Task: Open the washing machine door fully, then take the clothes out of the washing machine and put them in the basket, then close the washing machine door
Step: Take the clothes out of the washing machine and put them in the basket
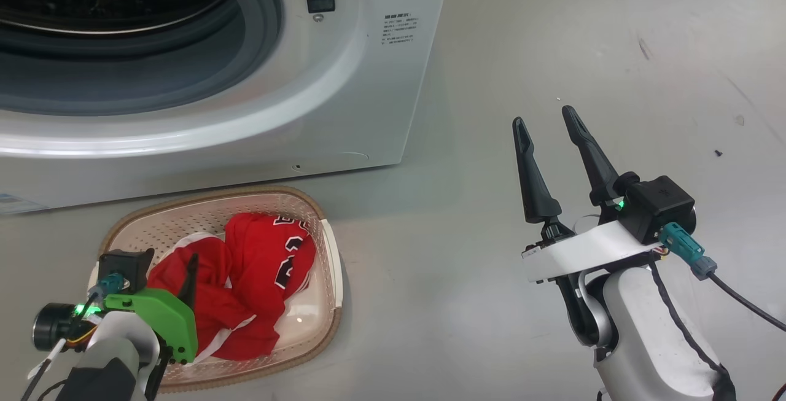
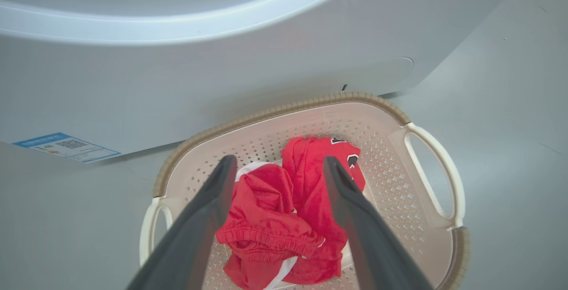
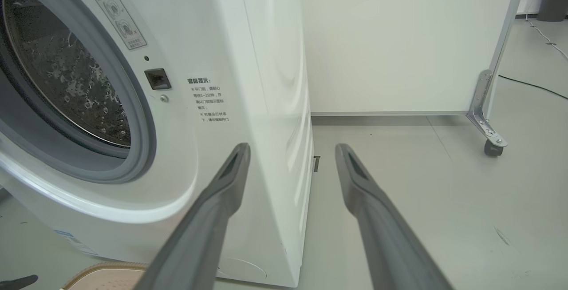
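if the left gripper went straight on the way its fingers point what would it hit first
Most likely the lower front of the white washing machine; the open left gripper points over the basket at it, gap unclear.

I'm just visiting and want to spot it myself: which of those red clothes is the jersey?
Start at the big white washing machine; on the floor before it sits a cream perforated basket with a brown rim. Of the red clothes heaped inside, the jersey is the one bearing black-and-white numbers; its neighbour is plain red with white trim.
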Robot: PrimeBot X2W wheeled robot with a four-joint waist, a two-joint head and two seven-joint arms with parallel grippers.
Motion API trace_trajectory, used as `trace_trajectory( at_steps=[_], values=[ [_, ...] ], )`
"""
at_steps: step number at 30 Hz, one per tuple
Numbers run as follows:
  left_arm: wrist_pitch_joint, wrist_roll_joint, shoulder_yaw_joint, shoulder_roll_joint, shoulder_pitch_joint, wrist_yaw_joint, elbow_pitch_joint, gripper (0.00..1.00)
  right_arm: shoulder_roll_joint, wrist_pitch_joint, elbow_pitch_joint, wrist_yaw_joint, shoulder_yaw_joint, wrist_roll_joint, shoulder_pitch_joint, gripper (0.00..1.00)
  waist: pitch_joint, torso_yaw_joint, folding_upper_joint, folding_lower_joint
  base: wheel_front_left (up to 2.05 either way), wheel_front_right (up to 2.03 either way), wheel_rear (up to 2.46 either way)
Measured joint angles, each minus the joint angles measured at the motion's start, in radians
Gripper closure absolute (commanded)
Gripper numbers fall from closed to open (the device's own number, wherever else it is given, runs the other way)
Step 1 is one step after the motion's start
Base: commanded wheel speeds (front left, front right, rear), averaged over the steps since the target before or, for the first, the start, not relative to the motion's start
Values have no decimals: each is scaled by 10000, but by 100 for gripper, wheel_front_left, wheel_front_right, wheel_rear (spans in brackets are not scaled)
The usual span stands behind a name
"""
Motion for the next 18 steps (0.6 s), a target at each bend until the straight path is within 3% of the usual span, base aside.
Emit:
trace_trajectory(
  at_steps=[13,18],
  values=[
    [-284,-96,17,-222,-9,0,-886,0,-6,0,284,163,-430,0,308,0,-1183,610,0,1,0,0,0],
    [-284,-169,123,-359,105,0,-2067,0,0,0,389,288,-612,77,731,0,-1848,916,0,0,0,0,0]
  ],
)
